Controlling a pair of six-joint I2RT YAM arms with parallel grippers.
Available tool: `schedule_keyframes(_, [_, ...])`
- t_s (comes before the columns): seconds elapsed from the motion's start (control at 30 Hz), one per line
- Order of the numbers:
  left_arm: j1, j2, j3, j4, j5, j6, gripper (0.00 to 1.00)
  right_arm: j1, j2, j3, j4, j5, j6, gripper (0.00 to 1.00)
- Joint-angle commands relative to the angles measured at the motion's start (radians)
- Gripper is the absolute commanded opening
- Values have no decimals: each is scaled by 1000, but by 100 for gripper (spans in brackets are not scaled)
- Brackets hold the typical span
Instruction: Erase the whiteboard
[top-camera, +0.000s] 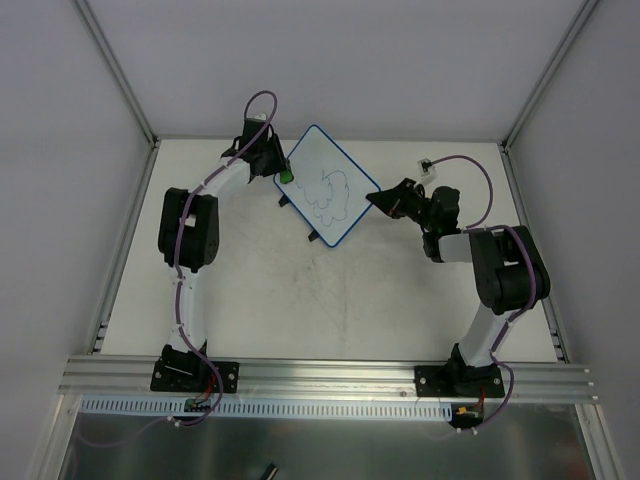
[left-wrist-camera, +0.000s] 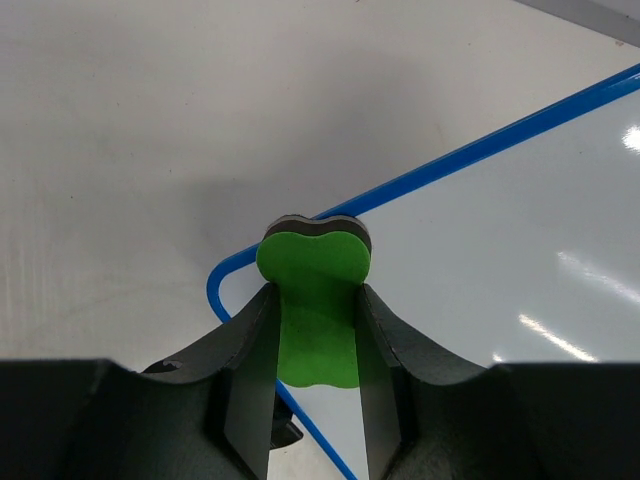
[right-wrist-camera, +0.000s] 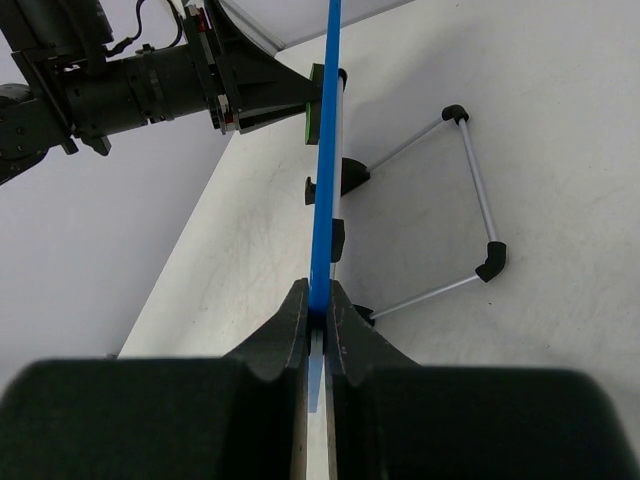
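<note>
The whiteboard (top-camera: 326, 183) has a blue rim and a black scribble on its face. It stands tilted at the table's back middle. My right gripper (top-camera: 379, 201) is shut on its right edge; the right wrist view shows the blue rim (right-wrist-camera: 325, 150) edge-on, pinched by my right gripper (right-wrist-camera: 319, 312). My left gripper (top-camera: 282, 171) is shut on a green eraser (top-camera: 287, 175) at the board's left corner. In the left wrist view the left gripper (left-wrist-camera: 315, 325) squeezes the eraser (left-wrist-camera: 315, 300) over the board's rounded corner (left-wrist-camera: 225, 280).
The board's wire stand (right-wrist-camera: 470, 215) with black feet rests on the table behind the board. Grey walls and aluminium frame posts (top-camera: 120, 75) enclose the white table (top-camera: 330, 300).
</note>
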Motion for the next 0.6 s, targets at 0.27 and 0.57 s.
schedule_keyframes(0.27, [-11,20,26,-24,122,-37,0,8,-41,4,49,-38,-83,0])
schedule_keyframes(0.57, [-151,-28,47,28,64,128,0,10,-34,5,51,-41,-82,0])
